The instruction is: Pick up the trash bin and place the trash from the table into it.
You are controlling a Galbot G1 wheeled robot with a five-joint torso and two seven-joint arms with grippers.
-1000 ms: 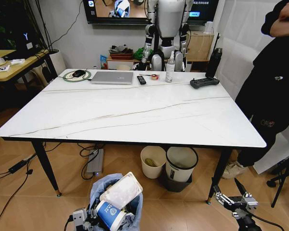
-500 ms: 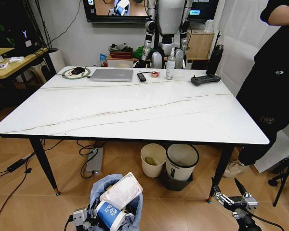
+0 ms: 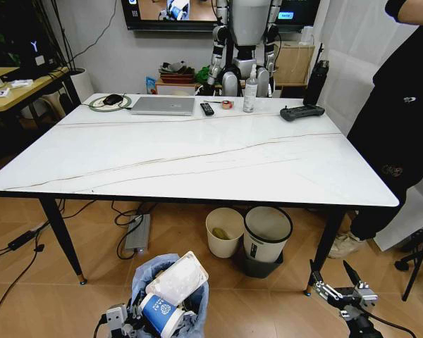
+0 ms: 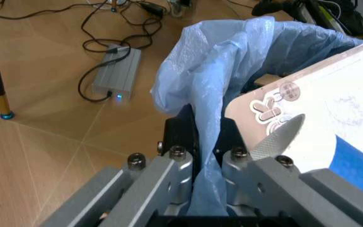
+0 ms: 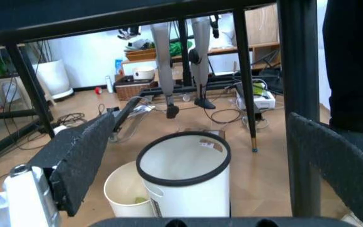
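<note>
My left gripper (image 4: 197,163) was clamped on the rim of the trash bin (image 3: 170,292), held low before the worktop's (image 3: 197,158) near edge. The bin held a blue-white paper cup (image 3: 157,312) and clear plastic pack (image 3: 178,279). No litter remained on the worktop; I judged the task nearly complete. My right gripper (image 3: 342,287) hung spread wide, empty.

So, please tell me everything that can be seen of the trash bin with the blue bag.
The trash bin is small, lined with a crinkly translucent light-blue plastic bag that spills over its rim. It sits low, in front of the white table, at the robot's left. It is full: a clear plastic pack and a blue-white paper cup stick out of the top, tilted. The left pincer is shut on its bagged rim, as the left wrist view shows.
</note>
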